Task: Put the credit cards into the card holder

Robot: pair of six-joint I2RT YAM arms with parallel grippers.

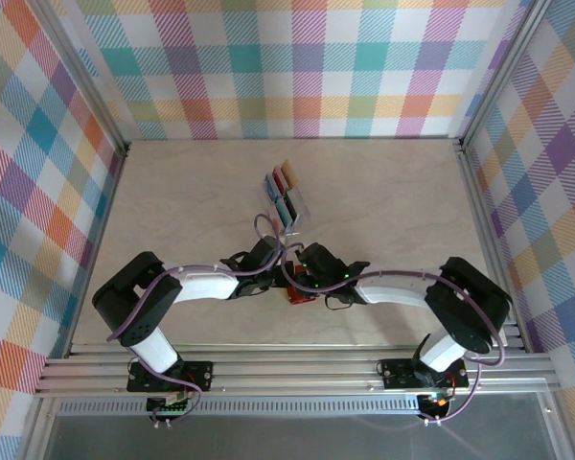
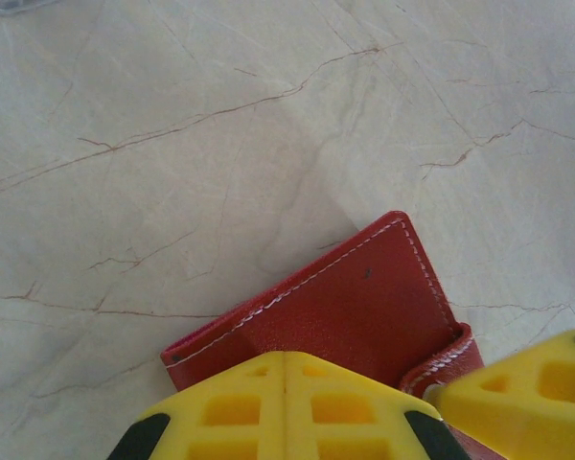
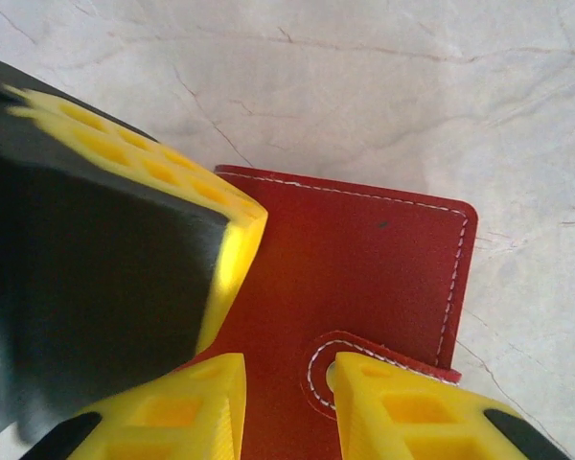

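Directly beneath left fingers [image 2: 220,412] and right fingers [image 3: 422,412] lies card holder [image 3: 364,249].

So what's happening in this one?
Both arms meet over the folded red card holder on the table. The left hand, fingers shut, sits over one edge of it; the right hand has its fingers parted around the snap tab. The credit cards stand in the clear rack farther back.

Pastel plaid walls [image 1: 307,67] around a pale veined tabletop [image 1: 393,201], aluminium rails [image 1: 297,369] along its near edge.
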